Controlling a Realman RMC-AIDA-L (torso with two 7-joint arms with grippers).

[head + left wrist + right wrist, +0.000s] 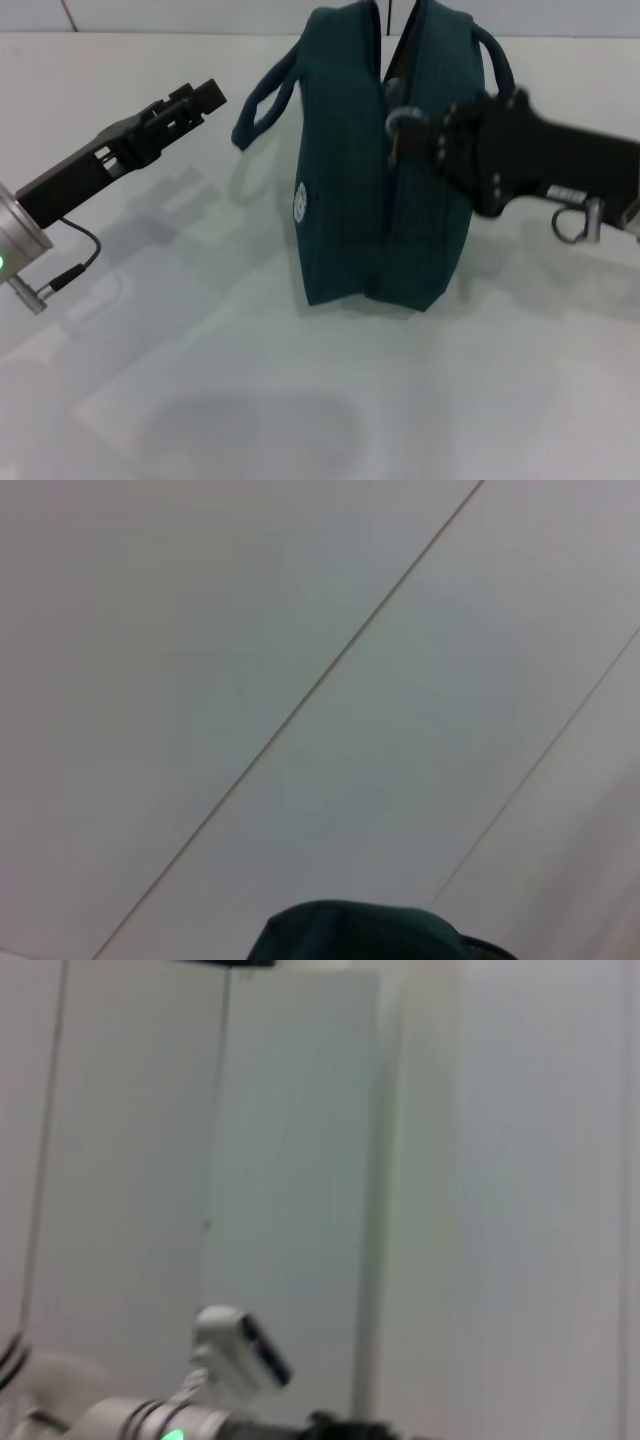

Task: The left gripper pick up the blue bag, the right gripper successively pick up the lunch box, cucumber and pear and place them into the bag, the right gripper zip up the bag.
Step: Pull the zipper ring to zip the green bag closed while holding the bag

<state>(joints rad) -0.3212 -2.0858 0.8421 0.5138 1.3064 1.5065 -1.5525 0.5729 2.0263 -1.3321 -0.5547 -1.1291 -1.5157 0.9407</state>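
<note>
Bag (380,170) standing upright mid-table, zip nearly shut. Right gripper (437,140) pinching ring pull (403,122). Left gripper (195,100) hovering left, apart, empty, whether open or closed unclear. Risk: unbraced bag tipping or sliding under zip pull.

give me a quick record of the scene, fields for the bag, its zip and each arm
bag: stands upright on the white table, handles up
zip: ring pull near the top, slit above it open
right end effector: at the ring pull, against the bag's side
left end effector: off to the bag's left, clear of the handle, holding nothing
lunch box, cucumber, pear: not visible
</note>
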